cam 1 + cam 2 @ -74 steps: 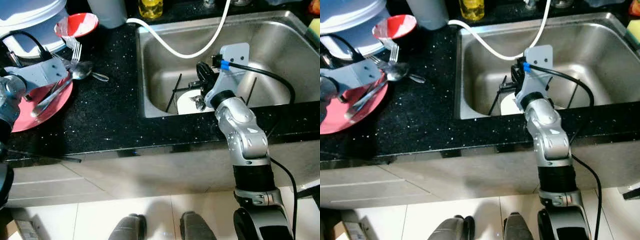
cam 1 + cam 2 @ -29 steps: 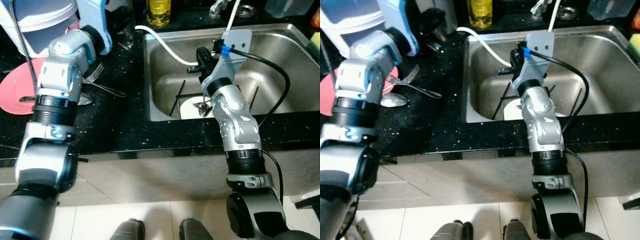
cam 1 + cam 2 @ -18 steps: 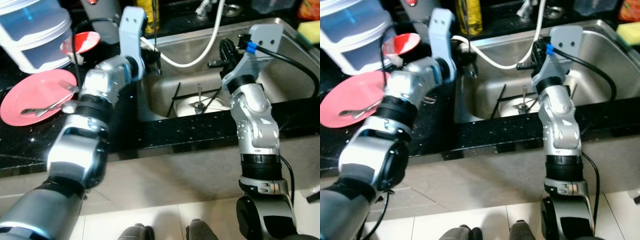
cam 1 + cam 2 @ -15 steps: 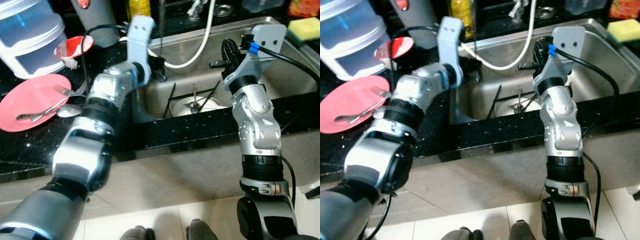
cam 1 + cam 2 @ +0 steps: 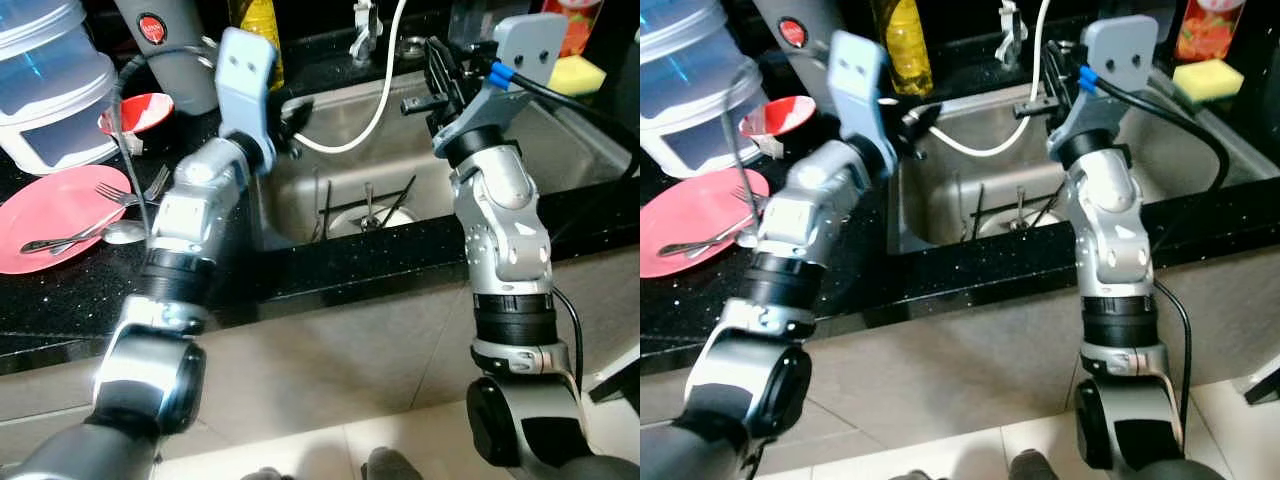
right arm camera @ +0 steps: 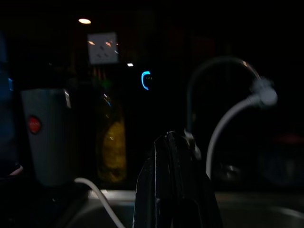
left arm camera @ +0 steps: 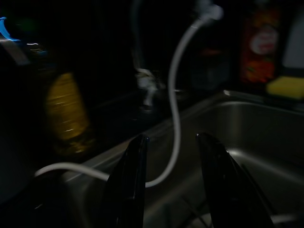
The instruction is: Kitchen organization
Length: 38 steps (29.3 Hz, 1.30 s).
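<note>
A steel sink [image 5: 560,130] holds a white plate [image 5: 350,217] with a fork [image 5: 367,203] and dark sticks [image 5: 326,208] leaning on it. On the black counter to the left, a pink plate [image 5: 40,215] carries forks and a spoon [image 5: 122,232]. My left gripper [image 5: 292,117] hangs over the sink's left rim, open and empty; its wrist view shows the fingers [image 7: 133,171] apart above the basin. My right gripper [image 5: 437,62] is raised above the sink's back edge, shut [image 6: 171,137] with nothing in it.
A white hose [image 5: 372,95] loops from the tap [image 5: 362,22] into the sink. Behind the counter stand a red bowl [image 5: 135,112], a clear lidded tub [image 5: 45,85], a grey jug [image 5: 160,45] and a yellow bottle [image 5: 258,30]. A yellow sponge [image 5: 580,72] lies at the sink's far right.
My left arm swung from over the pink plate to the sink's left rim. My right gripper rose from low in the sink to above its back edge. The camera has also shifted.
</note>
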### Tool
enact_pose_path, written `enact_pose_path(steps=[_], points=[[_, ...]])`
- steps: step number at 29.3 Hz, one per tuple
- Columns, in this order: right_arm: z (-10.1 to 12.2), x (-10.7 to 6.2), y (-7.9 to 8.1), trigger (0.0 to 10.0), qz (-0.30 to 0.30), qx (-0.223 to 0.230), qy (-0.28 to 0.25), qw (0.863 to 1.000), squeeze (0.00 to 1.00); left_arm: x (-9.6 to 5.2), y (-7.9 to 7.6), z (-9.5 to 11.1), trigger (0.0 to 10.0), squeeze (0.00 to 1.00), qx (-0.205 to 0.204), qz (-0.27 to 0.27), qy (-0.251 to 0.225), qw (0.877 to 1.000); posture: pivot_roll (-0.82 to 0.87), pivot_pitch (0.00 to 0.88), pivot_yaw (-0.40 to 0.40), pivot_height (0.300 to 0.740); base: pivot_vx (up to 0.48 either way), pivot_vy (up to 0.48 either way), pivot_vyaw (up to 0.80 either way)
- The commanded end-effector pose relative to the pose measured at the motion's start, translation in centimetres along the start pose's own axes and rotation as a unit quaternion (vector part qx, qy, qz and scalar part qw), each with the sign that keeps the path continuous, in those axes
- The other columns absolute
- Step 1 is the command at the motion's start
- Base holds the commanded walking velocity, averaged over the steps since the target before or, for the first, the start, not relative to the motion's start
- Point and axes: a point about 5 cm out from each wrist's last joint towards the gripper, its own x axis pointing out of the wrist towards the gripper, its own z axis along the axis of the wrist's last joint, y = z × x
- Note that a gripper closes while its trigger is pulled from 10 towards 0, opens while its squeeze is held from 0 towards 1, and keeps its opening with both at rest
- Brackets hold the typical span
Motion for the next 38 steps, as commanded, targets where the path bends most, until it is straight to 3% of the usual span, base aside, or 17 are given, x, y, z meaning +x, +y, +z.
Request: enact_pose_path(steps=[1, 8, 15, 18, 21, 22, 23, 26, 27, 29, 30, 31, 33, 35, 36, 37, 38], points=[[-0.1, 0.2, 0.5, 10.0, 0.01, 0.011, -0.004, 1.0, 0.0, -0.7, 0.8, -0.3, 10.0, 0.0, -0.007, 0.022, 0.001, 1.0, -0.03, 0.0, 0.075, 0.74, 0.0, 0.0, 0.0], [-0.4, 0.5, 1.5, 10.0, 0.03, 0.03, -0.011, 0.999, 0.0, -3.5, 1.2, -1.2, 10.0, 0.0, 0.002, 0.089, 0.018, 0.996, 0.01, 0.0, 0.041, 0.74, 0.0, 0.0, 0.0], [-0.8, 0.6, 2.1, 10.0, 0.049, 0.036, -0.008, 0.998, 0.0, -4.9, 1.4, -1.5, 10.0, 0.0, 0.014, 0.124, 0.019, 0.992, 0.04, 0.0, 0.015, 0.74, 0.0, 0.0, 0.0], [-1.2, 0.8, 2.6, 10.0, 0.063, 0.042, -0.005, 0.997, 0.0, -6.1, 2.0, -1.0, 10.0, 0.0, 0.035, 0.147, 0.024, 0.988, 0.05, 0.0, 0.005, 0.74, 0.0, 0.0, 0.0], [-1.4, 1.0, 2.9, 10.0, 0.074, 0.046, -0.003, 0.996, 0.0, -7.1, 2.8, -0.9, 10.0, 0.0, 0.067, 0.163, 0.059, 0.983, 0.08, 0.0, -0.013, 0.74, 0.0, 0.0, 0.0], [-1.5, 1.1, 3.1, 10.0, 0.077, 0.048, -0.002, 0.996, 0.0, -8.1, 3.3, -0.9, 10.0, 0.0, 0.126, 0.157, 0.09, 0.975, 0.08, 0.0, -0.016, 0.74, 0.0, 0.0, 0.0], [-1.5, 1.1, 3.1, 10.0, 0.077, 0.048, -0.002, 0.996, 0.0, -8.1, 3.3, -0.9, 10.0, 0.0, 0.126, 0.157, 0.09, 0.975, 0.08, 0.0, -0.016, 0.74, 0.0, 0.0, 0.0], [-1.7, 1.2, 3.2, 10.0, 0.081, 0.05, -0.001, 0.995, 0.0, -11.0, 4.7, -0.6, 10.0, 0.0, 0.239, 0.152, 0.163, 0.945, 0.1, 0.0, -0.008, 0.74, 0.0, 0.0, 0.0], [-1.7, 1.2, 3.2, 10.0, 0.081, 0.05, -0.001, 0.995, 0.0, -11.0, 4.7, -0.6, 10.0, 0.0, 0.239, 0.152, 0.163, 0.945, 0.1, 0.0, -0.008, 0.74, 0.0, 0.0, 0.0], [-1.8, 1.1, 3.1, 10.0, 0.082, 0.05, -0.001, 0.995, 0.0, -12.7, 5.5, -0.3, 10.0, 0.0, 0.307, 0.145, 0.196, 0.92, 0.11, 0.0, -0.003, 0.74, 0.0, 0.0, 0.0], [-1.8, 1.1, 3.1, 10.0, 0.082, 0.05, -0.001, 0.995, 0.0, -12.7, 5.5, -0.3, 10.0, 0.0, 0.307, 0.145, 0.196, 0.92, 0.11, 0.0, -0.003, 0.74, 0.0, 0.0, 0.0], [-2.0, 1.0, 2.9, 10.0, 0.078, 0.05, 0.002, 0.996, 0.0, -13.5, 5.4, 0.1, 10.0, 0.0, 0.34, 0.134, 0.198, 0.909, 0.13, 0.0, -0.006, 0.74, 0.0, 0.0, 0.0], [-2.0, 1.0, 2.9, 10.0, 0.078, 0.05, 0.002, 0.996, 0.0, -13.5, 5.4, 0.1, 10.0, 0.0, 0.34, 0.134, 0.198, 0.909, 0.13, 0.0, -0.006, 0.74, 0.0, 0.0, 0.0], [-2.6, 0.8, 3.1, 10.0, 0.077, 0.054, 0.01, 0.996, 0.0, -15.5, 5.1, 1.3, 10.0, 0.0, 0.395, 0.139, 0.189, 0.888, 0.16, 0.0, -0.011, 0.74, 0.0, 0.0, 0.0], [-2.9, 0.8, 3.4, 10.0, 0.08, 0.058, 0.013, 0.995, 0.0, -16.5, 5.1, 2.1, 10.0, 0.0, 0.421, 0.173, 0.176, 0.873, 0.18, 0.0, -0.02, 0.74, 0.0, 0.0, 0.0], [-2.9, 0.8, 3.4, 10.0, 0.08, 0.058, 0.013, 0.995, 0.0, -16.5, 5.1, 2.1, 10.0, 0.0, 0.421, 0.173, 0.176, 0.873, 0.18, 0.0, -0.02, 0.74, 0.0, 0.0, 0.0], [-3.0, 0.8, 3.7, 10.0, 0.084, 0.062, 0.014, 0.994, 0.0, -17.2, 5.3, 2.4, 10.0, 0.0, 0.433, 0.209, 0.169, 0.86, 0.18, 0.0, -0.02, 0.74, 0.0, 0.0, 0.0]])
